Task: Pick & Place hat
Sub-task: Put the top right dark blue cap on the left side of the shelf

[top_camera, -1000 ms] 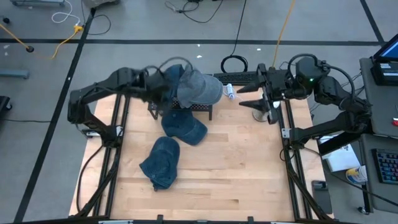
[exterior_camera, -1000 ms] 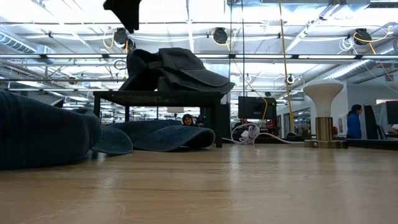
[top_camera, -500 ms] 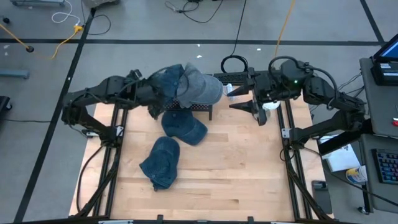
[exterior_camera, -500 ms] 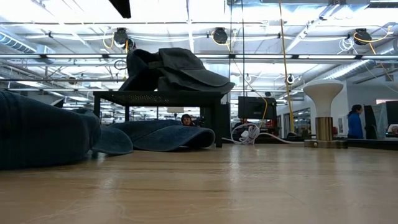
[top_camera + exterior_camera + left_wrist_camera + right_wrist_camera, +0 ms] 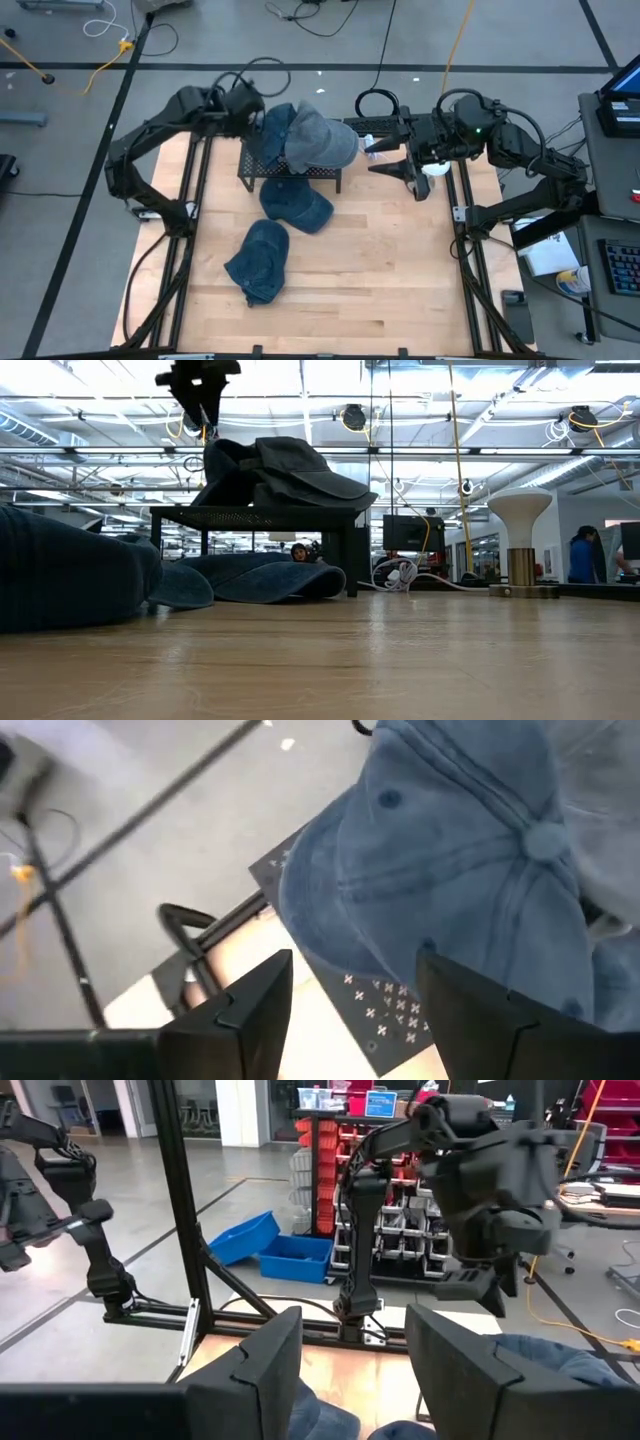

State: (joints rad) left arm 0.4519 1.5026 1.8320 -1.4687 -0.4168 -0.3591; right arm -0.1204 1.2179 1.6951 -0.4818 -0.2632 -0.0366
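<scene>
Hat [image 5: 268,262] nearest on the bench [image 5: 380,270], another [image 5: 296,204] beside the rack [image 5: 290,172], two stacked on it. Left hand [image 5: 350,995] half open, empty, above the rack's left hat [image 5: 440,870]. Right hand [image 5: 352,1350] half open, empty, waiting right. Risk: stacked hats slipping off if nudged.

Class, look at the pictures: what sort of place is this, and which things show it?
Probably a robotics lab or workshop: a metal-framed workbench, red parts-bin shelving, floor cables and open industrial ceiling lights.
</scene>
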